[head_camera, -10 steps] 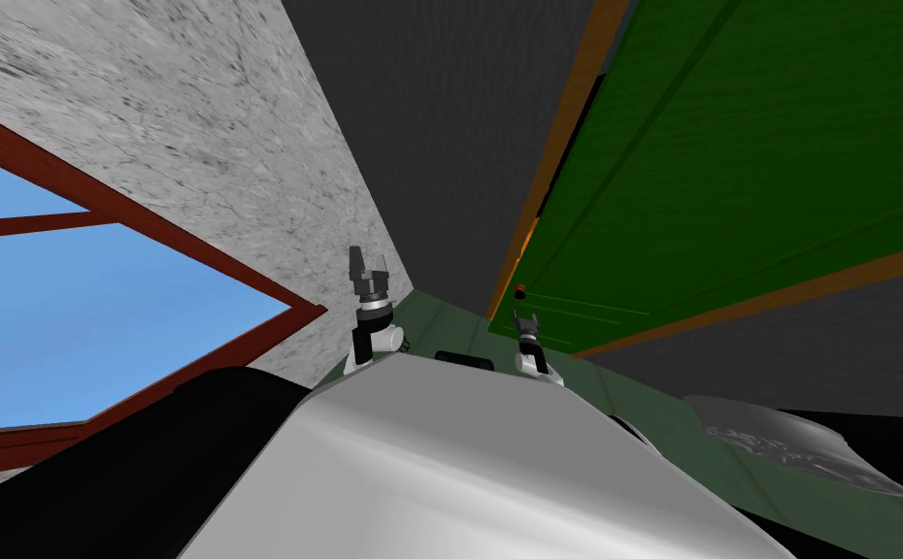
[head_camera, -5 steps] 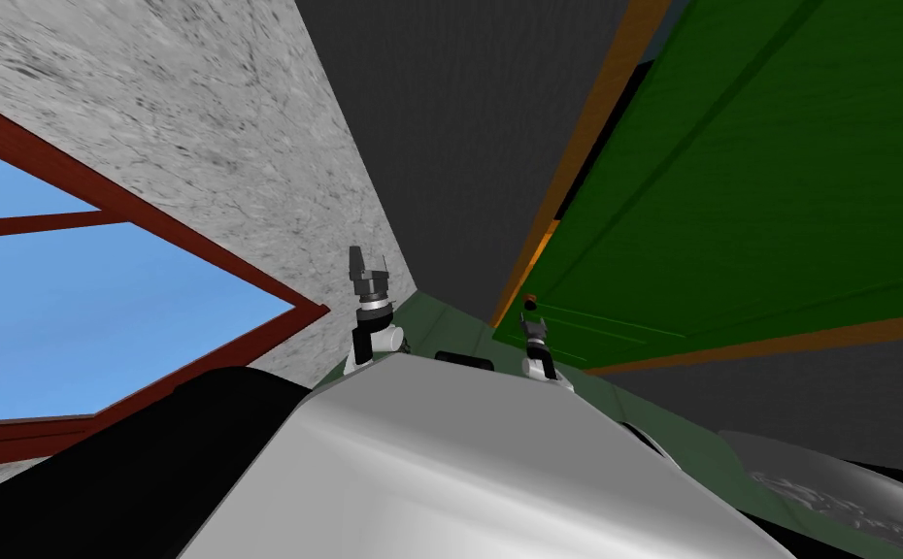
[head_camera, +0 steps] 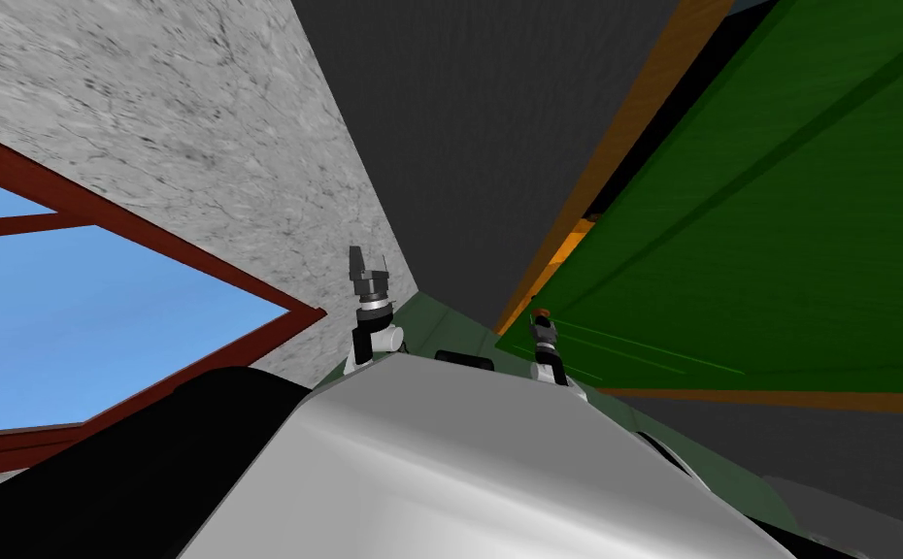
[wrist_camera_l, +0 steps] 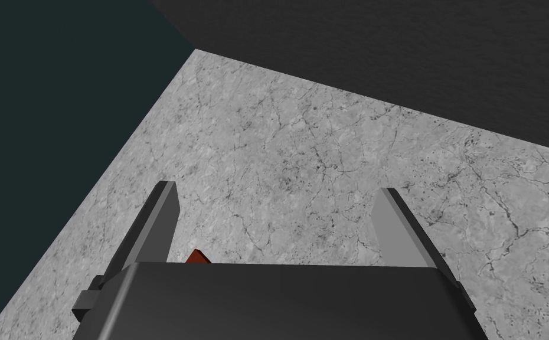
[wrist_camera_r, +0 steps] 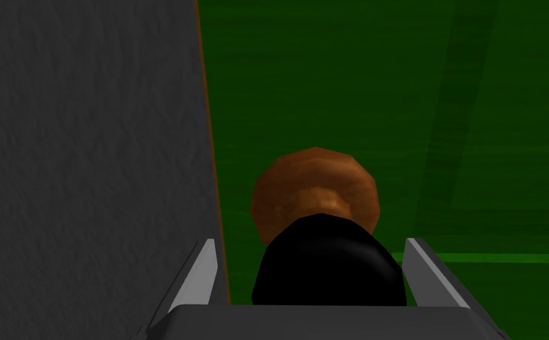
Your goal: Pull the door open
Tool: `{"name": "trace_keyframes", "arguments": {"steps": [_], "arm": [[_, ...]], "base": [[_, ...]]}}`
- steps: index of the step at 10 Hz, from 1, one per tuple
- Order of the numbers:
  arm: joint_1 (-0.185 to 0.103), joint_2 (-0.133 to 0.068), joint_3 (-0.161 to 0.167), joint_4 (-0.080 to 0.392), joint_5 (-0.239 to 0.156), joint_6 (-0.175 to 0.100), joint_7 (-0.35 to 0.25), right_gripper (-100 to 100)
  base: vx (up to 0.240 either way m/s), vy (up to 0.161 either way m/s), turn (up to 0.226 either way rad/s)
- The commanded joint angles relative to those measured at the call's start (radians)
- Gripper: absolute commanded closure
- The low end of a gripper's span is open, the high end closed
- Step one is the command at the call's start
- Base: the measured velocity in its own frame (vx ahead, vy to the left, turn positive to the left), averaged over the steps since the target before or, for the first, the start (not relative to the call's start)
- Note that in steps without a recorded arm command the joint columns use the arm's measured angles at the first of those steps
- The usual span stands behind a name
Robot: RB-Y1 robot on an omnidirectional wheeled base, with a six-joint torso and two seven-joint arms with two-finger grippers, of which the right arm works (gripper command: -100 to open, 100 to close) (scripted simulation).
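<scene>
The green door (head_camera: pixel 751 243) stands ajar at my right, swung out from its orange frame (head_camera: pixel 634 107). Its round brown knob (head_camera: pixel 542 312) sits near the door's free edge. My right gripper (head_camera: pixel 541 320) is at the knob. In the right wrist view the knob (wrist_camera_r: pixel 314 183) and its dark neck lie between the fingers of the right gripper (wrist_camera_r: pixel 310 243), which is open around it in front of the door panel (wrist_camera_r: pixel 385 77). My left gripper (head_camera: pixel 367 260) is raised beside the mottled grey wall, away from the door. It stands open and holds nothing (wrist_camera_l: pixel 276 195).
A dark grey wall (head_camera: pixel 469 126) runs between the door frame and the mottled grey wall (head_camera: pixel 197 126). A window with a red-brown frame (head_camera: pixel 100 320) is at my left. A strip of green floor (head_camera: pixel 440 320) lies ahead.
My right gripper went from open just short of the knob to open around it. I have moved closer to the door. The left arm stayed still.
</scene>
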Motion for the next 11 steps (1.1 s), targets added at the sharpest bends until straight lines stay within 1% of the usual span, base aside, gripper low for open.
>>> {"name": "trace_keyframes", "arguments": {"steps": [1, 6, 7, 11], "arm": [[0.002, 0.0, 0.0, -0.003, 0.0, 0.003, 0.002, 100], [0.002, 0.0, 0.0, -0.003, 0.0, 0.003, 0.002, 100], [0.012, -0.015, 0.019, -0.006, 0.008, -0.005, -0.021, 100], [0.035, -0.052, 0.069, -0.017, 0.031, -0.033, -0.08, 100]], "base": [[-0.003, -0.005, -0.024], [-0.012, -0.001, 0.002], [-0.121, -0.027, 0.101], [-0.217, -0.039, 0.105]]}}
